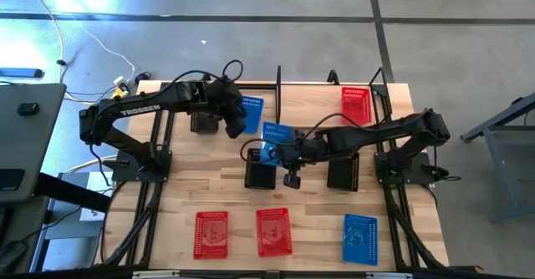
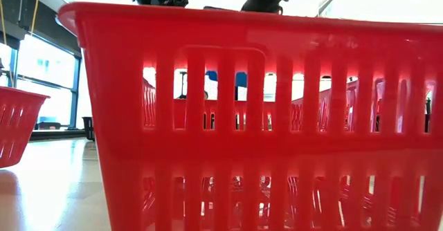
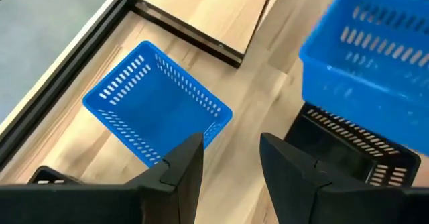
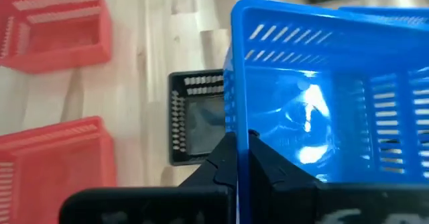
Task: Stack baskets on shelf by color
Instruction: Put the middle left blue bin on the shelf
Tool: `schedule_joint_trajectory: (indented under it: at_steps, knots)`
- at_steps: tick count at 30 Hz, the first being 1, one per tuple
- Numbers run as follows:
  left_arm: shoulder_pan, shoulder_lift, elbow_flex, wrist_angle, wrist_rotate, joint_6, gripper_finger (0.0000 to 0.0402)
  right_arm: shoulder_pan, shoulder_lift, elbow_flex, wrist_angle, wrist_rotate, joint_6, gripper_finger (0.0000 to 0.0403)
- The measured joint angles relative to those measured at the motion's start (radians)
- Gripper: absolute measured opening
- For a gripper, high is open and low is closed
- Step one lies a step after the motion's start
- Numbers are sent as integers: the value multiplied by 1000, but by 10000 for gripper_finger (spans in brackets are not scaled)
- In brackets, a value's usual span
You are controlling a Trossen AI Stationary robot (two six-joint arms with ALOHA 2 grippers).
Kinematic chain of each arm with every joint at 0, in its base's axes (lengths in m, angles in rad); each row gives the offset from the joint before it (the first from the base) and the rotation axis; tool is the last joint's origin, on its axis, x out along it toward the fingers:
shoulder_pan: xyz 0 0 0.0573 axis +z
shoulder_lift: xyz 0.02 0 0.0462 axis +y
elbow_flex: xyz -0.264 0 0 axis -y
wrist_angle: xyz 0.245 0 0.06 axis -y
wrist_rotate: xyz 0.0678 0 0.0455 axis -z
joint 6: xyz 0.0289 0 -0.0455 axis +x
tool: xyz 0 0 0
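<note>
Overhead, right gripper [image 4: 242, 158] on blue basket [image 4: 328, 90] rim

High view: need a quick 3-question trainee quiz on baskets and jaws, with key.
1. True or false: the right arm's jaws are shut on a raised blue basket.
2. How many red baskets stand in the table's front row? A one, B two, C three.
3. What lies beneath the left arm's open jaws?

Key: 1 true. 2 B. 3 a second blue basket, resting open side up on the table.
</note>
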Motion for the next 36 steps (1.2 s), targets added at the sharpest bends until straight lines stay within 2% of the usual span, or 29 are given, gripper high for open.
schedule_joint_trajectory:
  at_steps: [10,17,25,29,36]
  knots:
    - [2,0,0,0,2,12,136,-32,-140,0,-116,163,-124,0]
    - [2,0,0,0,2,-13,134,-121,-285,0,-149,251,-305,0]
    - [2,0,0,0,1,-64,133,-247,-423,0,-160,302,-535,0]
    - [2,0,0,0,1,-111,133,-333,-452,0,-168,282,-611,0]
    - [1,1,0,0,1,-144,133,-504,-403,-1,-256,144,-660,0]
